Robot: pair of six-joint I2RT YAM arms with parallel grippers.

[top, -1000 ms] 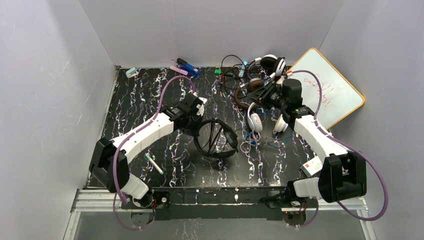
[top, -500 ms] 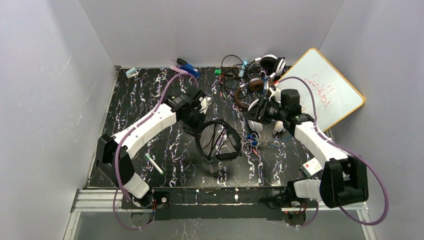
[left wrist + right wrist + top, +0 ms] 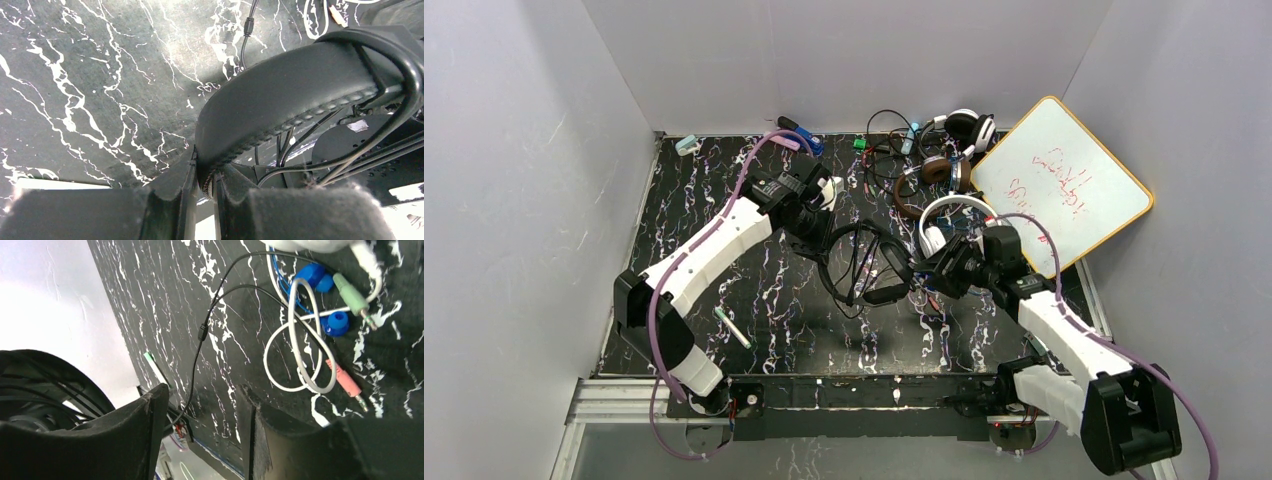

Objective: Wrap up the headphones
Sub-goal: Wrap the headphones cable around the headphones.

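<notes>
black headphones (image 3: 881, 293) tilted mid-table, white pair (image 3: 932, 239) beside, brown pair (image 3: 935, 170) behind

Pale grey walls (image 3: 524, 150) around a black, white-veined tabletop (image 3: 686, 205); whiteboard (image 3: 1064, 190) at right.

Matt, stitched leatherette band on black headphones (image 3: 280, 100); marbled, smooth table (image 3: 90, 70).

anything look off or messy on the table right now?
The whiteboard sits tilted against the right wall. At the back, the brown headphones lie in a knot of crossed cords. The black headphones, pinched at the band by the left gripper, have cord strung loosely across them.
</notes>
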